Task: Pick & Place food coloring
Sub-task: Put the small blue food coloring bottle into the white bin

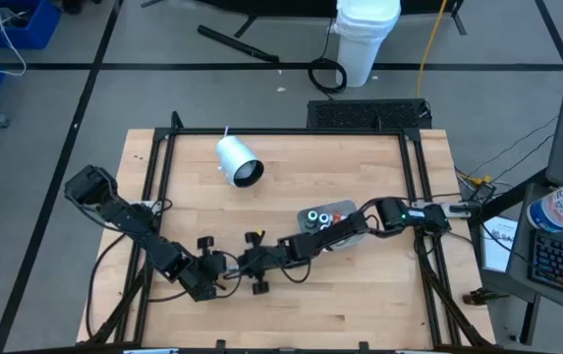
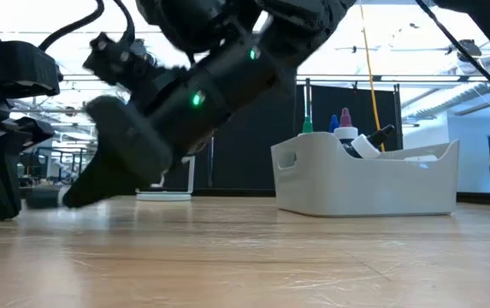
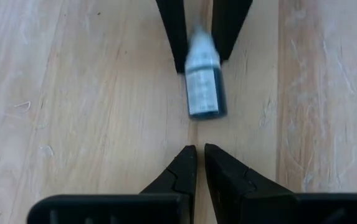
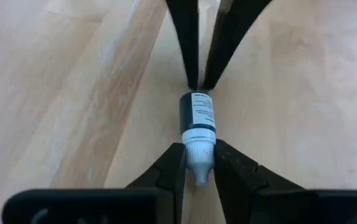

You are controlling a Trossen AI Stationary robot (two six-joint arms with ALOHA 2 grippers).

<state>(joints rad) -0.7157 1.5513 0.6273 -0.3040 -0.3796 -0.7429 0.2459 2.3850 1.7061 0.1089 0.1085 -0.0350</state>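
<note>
Pale wooden slatted table point(image 1: 291, 305), framed in black rail, carries everything listed here. White cylinder point(image 1: 238, 162), lying on its side toward the far half, well apart from the work. Light grey rectangular plastic tray point(image 2: 373, 184) with a cut-out handle, standing right of centre under the right arm; several small bottles with green, blue and pink tips point(image 2: 339, 127) stand or lean inside it. Left gripper point(image 3: 195, 163), low over the near-centre boards, its two dark fingers drawn together almost to touching, empty, pointing straight at the bottle just beyond its tips. Right gripper point(image 4: 198, 163), reaching in from the tray side to meet it nose to nose, fingers narrowed onto the white cap so that both pads touch it and bear the load. Food coloring bottle point(image 4: 197, 124): one tiny dropper bottle, dark body, pale printed label, white tapered cap, held off the wood between the two grippers, cap toward the right one. Handling, by my judgement: very light, stiff plastic, not fragile, but round and smooth, so prone to roll or squirt out of a pinch. The cap tapers, and a hold there may slip toward the tip; the straight labelled body point(image 3: 203, 93) offers a surer purchase, taken across its width near the middle.
</note>
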